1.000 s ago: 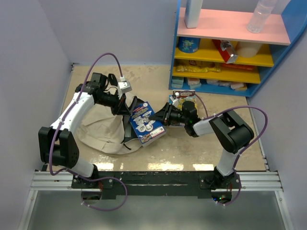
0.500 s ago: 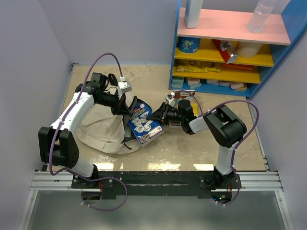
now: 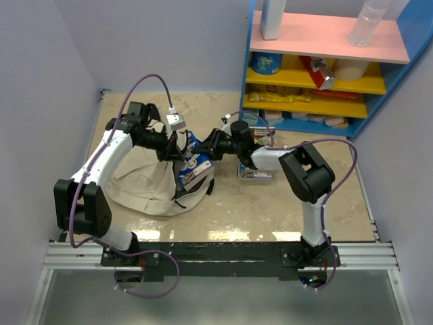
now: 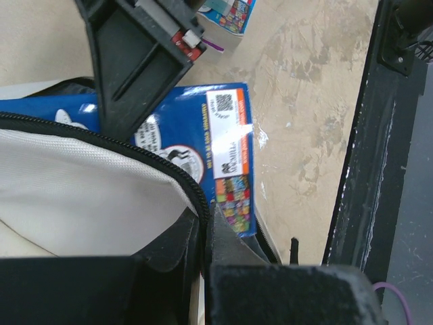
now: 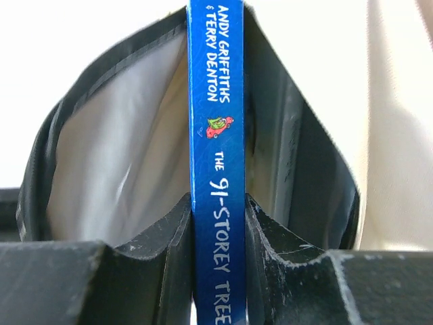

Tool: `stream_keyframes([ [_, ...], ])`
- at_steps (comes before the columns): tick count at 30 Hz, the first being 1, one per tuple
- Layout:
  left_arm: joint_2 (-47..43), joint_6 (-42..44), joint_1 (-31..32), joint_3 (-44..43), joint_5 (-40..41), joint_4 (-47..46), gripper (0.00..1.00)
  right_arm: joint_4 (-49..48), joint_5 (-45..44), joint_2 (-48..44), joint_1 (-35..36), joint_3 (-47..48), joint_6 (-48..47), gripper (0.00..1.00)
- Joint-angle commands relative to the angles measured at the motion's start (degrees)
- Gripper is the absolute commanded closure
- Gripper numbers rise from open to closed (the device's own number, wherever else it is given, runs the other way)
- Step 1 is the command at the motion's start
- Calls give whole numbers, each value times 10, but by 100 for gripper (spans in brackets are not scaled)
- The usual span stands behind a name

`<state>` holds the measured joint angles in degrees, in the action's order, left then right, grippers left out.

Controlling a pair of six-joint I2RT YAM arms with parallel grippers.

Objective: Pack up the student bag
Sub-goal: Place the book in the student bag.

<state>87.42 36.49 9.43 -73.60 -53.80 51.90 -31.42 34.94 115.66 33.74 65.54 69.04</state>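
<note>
Inside the right gripper (image 5: 218,210) a blue book (image 5: 216,122) is clamped (spine facing camera); ahead, the left gripper (image 4: 203,225) pinches the student bag (image 4: 81,176) at its rim.

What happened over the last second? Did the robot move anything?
The right gripper, keeping its hold on the blue book, swung left and away from the arm bases, pushing the book from the table into the open mouth of the student bag. The left gripper stayed clamped on the bag's zipper edge, and the bag barely shifted.
</note>
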Motion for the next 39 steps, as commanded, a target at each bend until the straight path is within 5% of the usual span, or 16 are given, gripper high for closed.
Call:
stream_keyframes([
  [1, -11, 0, 1, -18, -25, 9, 100, 1, -85, -3, 32, 59, 35, 100],
  [13, -13, 2, 1, -17, -30, 8, 100, 161, -291, -23, 137, 78, -36, 100],
  [17, -15, 2, 0, -18, -29, 11, 100, 265, -310, -6, 155, 140, -90, 62],
  [23, -22, 9, 0, -17, -28, 15, 100, 308, -335, -57, 146, 96, -137, 39],
  [32, -19, 9, 1, -21, -30, 16, 100, 303, -346, -128, 144, 6, -161, 51],
  [37, -18, 9, 0, -23, -29, 18, 100, 312, -348, -121, 143, 9, -163, 84],
  [39, -20, 9, 0, -25, -29, 18, 100, 312, -356, -112, 140, 13, -164, 87],
])
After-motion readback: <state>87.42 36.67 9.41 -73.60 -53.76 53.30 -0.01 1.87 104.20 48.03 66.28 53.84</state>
